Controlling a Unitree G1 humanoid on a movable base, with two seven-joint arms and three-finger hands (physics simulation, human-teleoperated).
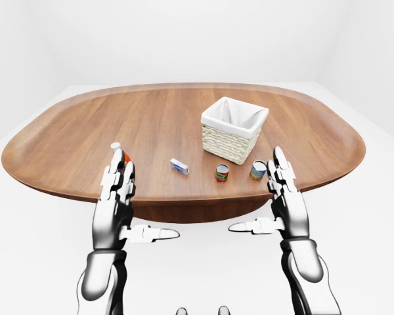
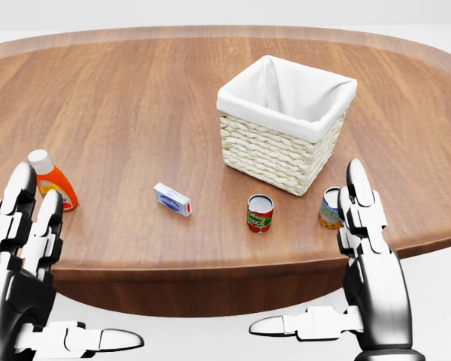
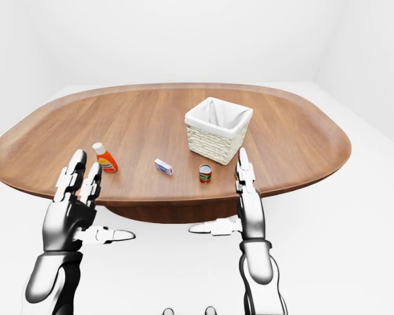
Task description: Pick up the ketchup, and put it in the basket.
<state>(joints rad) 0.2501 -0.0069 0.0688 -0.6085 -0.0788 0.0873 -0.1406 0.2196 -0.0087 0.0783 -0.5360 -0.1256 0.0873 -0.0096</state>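
Observation:
The ketchup, an orange bottle with a white cap, stands upright near the left edge of the wooden table in the head view. My left hand is open, fingers raised, just below and left of the bottle, not touching it. A woven basket with a white liner sits right of centre. My right hand is open at the table's near edge, below the basket.
A small white and blue box lies between bottle and basket. A red-labelled can stands below the basket, and a second can stands just left of my right hand's fingers.

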